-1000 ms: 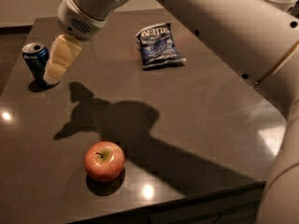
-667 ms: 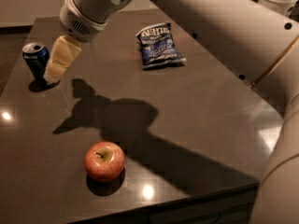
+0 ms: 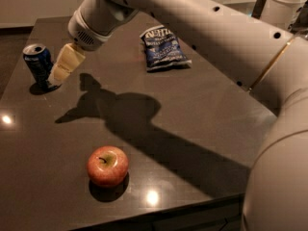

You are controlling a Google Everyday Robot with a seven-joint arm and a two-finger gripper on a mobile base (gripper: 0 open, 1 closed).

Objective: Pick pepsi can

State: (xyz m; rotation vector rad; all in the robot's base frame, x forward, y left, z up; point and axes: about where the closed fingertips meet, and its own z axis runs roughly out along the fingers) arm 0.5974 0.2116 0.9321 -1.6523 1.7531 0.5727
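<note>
The pepsi can point(image 3: 37, 61) is dark blue with a silver top. It stands upright near the far left edge of the dark table point(image 3: 192, 129). My gripper point(image 3: 56, 75) is cream-coloured and hangs from the white arm, pointing down and to the left. Its tip is just right of the can's lower half, close to it or touching it. The gripper holds nothing that I can see.
A red apple point(image 3: 108, 165) sits near the table's front edge. A flat blue chip bag point(image 3: 163, 49) lies at the back middle. The white arm point(image 3: 202, 28) spans the right side above the table. A white container point(image 3: 288, 4) stands at the far right.
The wrist has shifted very slightly down and to the right. The gripper's tip stays beside the can. The can, apple and bag have not moved.
</note>
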